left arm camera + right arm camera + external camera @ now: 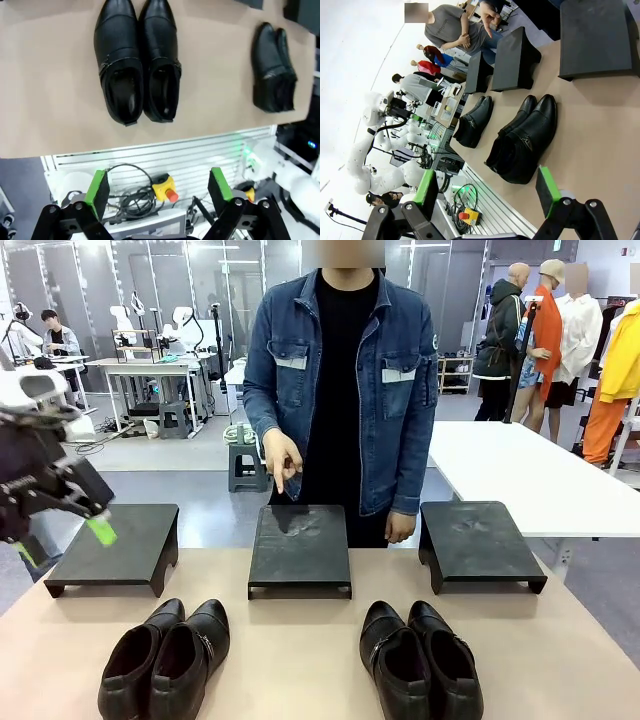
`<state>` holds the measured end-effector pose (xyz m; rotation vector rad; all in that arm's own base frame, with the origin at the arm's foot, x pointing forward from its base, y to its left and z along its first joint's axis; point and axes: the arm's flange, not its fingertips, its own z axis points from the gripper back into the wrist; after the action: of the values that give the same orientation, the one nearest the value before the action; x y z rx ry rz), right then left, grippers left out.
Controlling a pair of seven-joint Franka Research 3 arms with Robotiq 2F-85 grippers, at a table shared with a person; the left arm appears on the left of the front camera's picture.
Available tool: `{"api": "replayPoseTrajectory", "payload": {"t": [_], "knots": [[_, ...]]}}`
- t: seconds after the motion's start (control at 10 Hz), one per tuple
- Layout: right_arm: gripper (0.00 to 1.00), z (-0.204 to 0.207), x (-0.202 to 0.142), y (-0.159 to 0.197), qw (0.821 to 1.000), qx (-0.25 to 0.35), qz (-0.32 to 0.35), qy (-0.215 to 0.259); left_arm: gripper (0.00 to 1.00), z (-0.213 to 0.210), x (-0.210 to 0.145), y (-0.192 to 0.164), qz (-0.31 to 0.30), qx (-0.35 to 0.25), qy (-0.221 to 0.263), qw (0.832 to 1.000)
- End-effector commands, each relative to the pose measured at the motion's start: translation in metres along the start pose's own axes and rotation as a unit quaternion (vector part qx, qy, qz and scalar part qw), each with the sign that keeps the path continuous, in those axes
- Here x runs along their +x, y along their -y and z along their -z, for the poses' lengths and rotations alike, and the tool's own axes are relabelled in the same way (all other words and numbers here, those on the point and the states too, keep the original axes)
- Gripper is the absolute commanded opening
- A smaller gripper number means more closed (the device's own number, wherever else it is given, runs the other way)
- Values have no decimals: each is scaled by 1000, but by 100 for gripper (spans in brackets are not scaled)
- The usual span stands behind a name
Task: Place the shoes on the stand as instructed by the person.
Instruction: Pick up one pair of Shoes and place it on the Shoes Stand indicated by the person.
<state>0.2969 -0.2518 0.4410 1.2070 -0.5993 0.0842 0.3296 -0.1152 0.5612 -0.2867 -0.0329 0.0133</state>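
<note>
Black shoes (190, 645) rest on the tabletop (300, 660); the person's hand (283, 462) points at the middle stand (300, 545); left gripper (159, 186) and right gripper (486, 186) fingers spread, empty.

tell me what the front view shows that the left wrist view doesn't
The front view adds the person in a denim jacket, pointing a finger down at the middle stand. The left wrist view adds a red button on a yellow box and cables below the table edge. Both show the table, the left pair of shoes, the right pair and the open left gripper.
</note>
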Motion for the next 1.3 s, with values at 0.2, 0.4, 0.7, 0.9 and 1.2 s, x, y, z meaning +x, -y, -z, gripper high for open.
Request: {"api": "replayPoseTrajectory", "payload": {"t": [0.2,0.4,0.7,0.9,1.2], "knots": [[100,-1,-1,-1,1000,3,-2,2,100,76,-9,10,-65,52,57,995],[100,-1,-1,-1,1000,3,-2,2,100,105,-5,9,-86,66,87,990],[100,-1,-1,-1,1000,3,-2,2,100,145,8,11,-97,86,90,988],[100,-1,-1,-1,1000,3,-2,2,100,170,18,7,-86,79,91,989],[100,-1,-1,-1,1000,3,-2,2,100,195,16,7,-58,86,84,991]]}}
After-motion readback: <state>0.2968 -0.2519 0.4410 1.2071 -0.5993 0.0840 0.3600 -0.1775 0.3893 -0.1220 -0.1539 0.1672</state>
